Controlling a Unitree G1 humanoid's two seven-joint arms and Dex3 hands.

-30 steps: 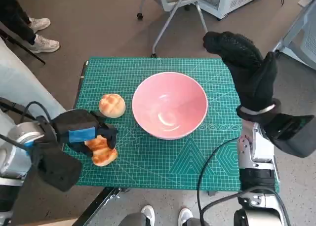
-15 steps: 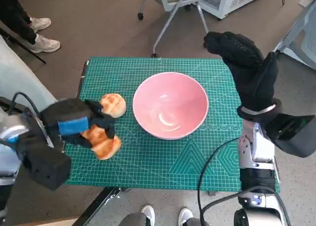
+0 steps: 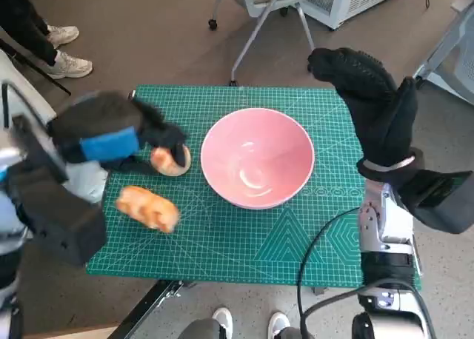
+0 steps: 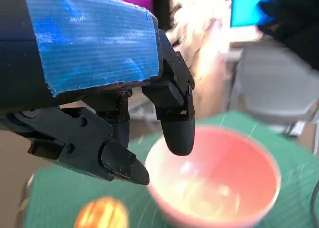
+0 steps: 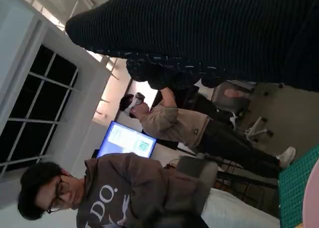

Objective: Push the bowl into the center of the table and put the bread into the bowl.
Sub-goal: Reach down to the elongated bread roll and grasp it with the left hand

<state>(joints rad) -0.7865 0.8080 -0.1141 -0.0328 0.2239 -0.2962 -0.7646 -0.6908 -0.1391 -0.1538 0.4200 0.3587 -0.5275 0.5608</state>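
The bowl sits about mid-table, so the push looks done. Both breads lie beside it, uncollected. Left hand hovers empty, fingers apart; right hand raised, holding nothing.

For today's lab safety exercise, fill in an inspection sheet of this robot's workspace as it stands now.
Surface: green cutting mat covers the table.
Job's things: pink bowl near the centre, empty; long bread and round bun on the mat beside it.
Clutter: nothing seen.
Hands: left hand raised above the round bun, holding nothing; right hand raised beside the bowl, holding nothing.
Cables: black cable along the right forearm.
Surroundings: chair base, a person's shoes.
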